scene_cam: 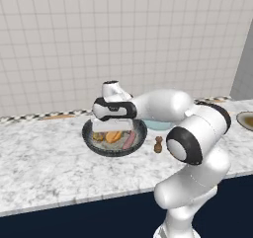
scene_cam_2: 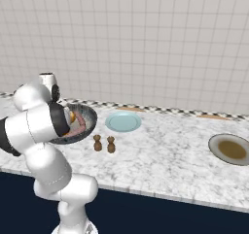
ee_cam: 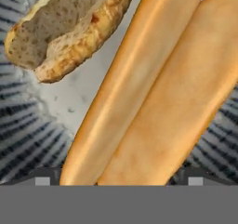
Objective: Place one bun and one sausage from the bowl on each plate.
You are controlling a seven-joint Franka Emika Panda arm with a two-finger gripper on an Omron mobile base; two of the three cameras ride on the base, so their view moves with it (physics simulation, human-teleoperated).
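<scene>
Fingers (ee_cam: 119,181) spread wide, one tip either side of the bun (ee_cam: 153,93), nothing gripped yet. Bun's long axis runs away from the hand, crossing the finger gap, so a straight drop should straddle it. It lies in the bowl (scene_cam: 94,143) on the worktop (scene_cam: 44,163), torn bread (ee_cam: 65,28) beside it; blue plate (scene_cam_2: 123,122) nearer, brown plate (scene_cam_2: 231,149) far.

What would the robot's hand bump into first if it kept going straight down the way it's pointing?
Most likely the long bun in the bowl: it lies right between the open hand's fingertips. How near is unclear.
</scene>
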